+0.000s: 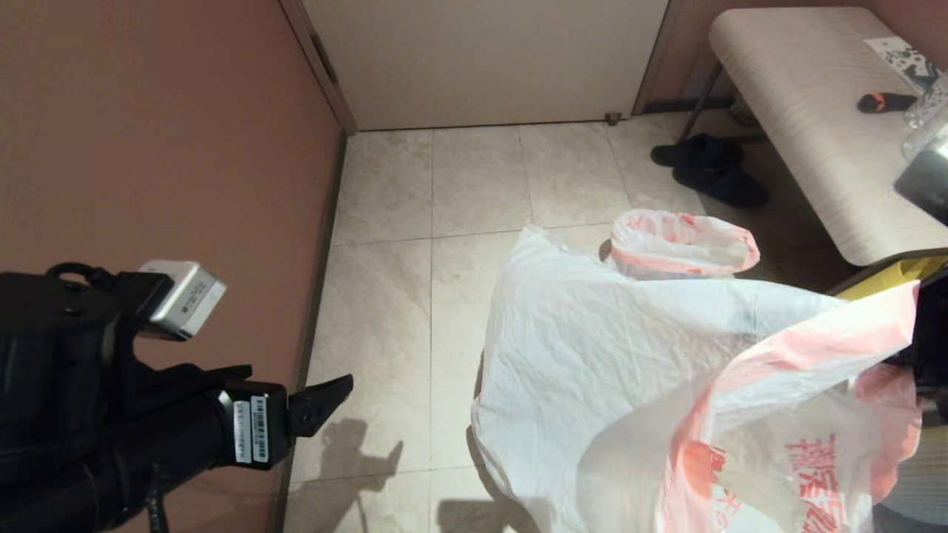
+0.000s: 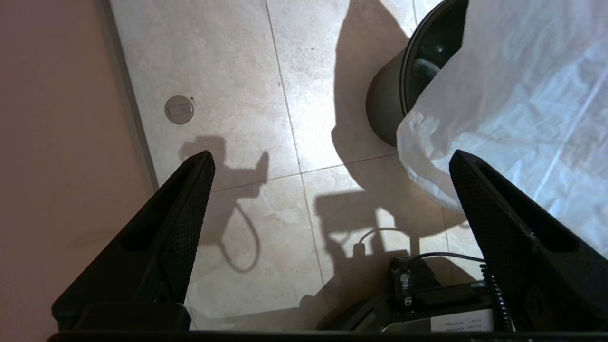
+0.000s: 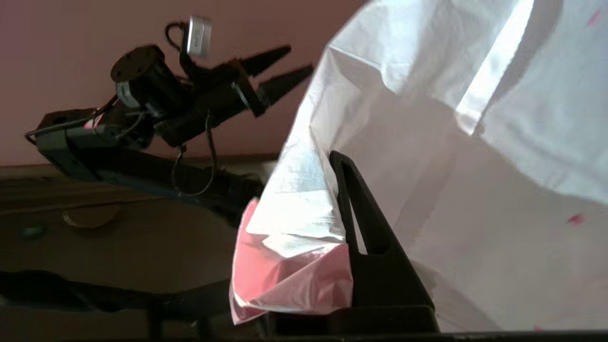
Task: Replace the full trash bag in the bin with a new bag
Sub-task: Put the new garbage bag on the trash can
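The new bag (image 1: 629,355), limp white plastic with a pink-red rim band and red print, hangs spread out in the air. My right gripper (image 1: 929,348) is shut on its bunched pink rim (image 3: 289,275); one black finger (image 3: 354,209) shows and the other is behind the plastic. The black bin (image 2: 394,95) stands on the floor with its mouth uncovered, partly behind the hanging bag, and is almost hidden in the head view. The full trash bag (image 1: 681,248) sits on the tiles farther away. My left gripper (image 2: 331,156) is open and holds nothing, left of the bag near the wall (image 1: 300,374).
A brown wall (image 1: 148,148) runs close along the left. A pale bench (image 1: 815,133) with small items stands at the right, black shoes (image 1: 711,174) under it and a yellow bag (image 1: 889,285) beside it. A round floor drain (image 2: 179,109) lies near the wall.
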Tool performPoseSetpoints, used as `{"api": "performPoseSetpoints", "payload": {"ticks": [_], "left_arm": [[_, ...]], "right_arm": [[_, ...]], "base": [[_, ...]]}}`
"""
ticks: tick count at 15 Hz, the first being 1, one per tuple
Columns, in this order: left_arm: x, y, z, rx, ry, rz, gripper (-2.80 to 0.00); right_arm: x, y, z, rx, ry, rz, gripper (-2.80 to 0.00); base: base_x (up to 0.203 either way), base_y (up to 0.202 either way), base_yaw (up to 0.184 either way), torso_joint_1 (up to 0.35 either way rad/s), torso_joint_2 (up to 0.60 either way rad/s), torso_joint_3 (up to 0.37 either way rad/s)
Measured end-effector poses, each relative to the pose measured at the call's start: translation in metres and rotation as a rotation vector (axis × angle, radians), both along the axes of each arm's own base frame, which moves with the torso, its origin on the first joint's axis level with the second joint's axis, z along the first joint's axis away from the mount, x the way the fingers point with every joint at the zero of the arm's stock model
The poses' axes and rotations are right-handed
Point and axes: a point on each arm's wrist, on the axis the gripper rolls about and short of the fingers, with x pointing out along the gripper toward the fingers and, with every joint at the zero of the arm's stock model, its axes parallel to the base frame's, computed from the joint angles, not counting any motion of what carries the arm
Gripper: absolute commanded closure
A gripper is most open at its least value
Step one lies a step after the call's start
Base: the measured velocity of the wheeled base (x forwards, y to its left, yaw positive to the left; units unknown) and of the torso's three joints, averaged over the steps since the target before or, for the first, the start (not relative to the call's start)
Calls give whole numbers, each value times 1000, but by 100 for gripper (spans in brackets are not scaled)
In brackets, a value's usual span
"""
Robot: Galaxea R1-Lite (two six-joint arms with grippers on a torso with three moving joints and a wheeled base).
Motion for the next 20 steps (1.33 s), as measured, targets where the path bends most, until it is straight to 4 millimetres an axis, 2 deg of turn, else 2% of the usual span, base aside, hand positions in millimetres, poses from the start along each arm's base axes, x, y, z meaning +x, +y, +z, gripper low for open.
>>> {"api": "performPoseSetpoints", "payload": {"ticks": [4, 6, 14, 20], "left_arm": [[-1, 1, 2, -7, -8, -1, -280], [-2, 1, 2, -8, -9, -1, -280], [-4, 3, 3, 6, -18, -9, -280], [-4, 2, 3, 7, -18, -16, -280]], "right_arm": [[4, -7, 31, 55, -235, -44, 0], [0, -10, 39, 35, -295, -46, 0], [-5, -18, 12, -385, -553, 24, 0], [-24, -39, 27, -619, -673, -11, 0]], "base": [[0, 0, 0, 0, 0, 0], [0, 0, 0, 0, 0, 0], [0, 0, 0, 0, 0, 0], [0, 0, 0, 0, 0, 0]]}}
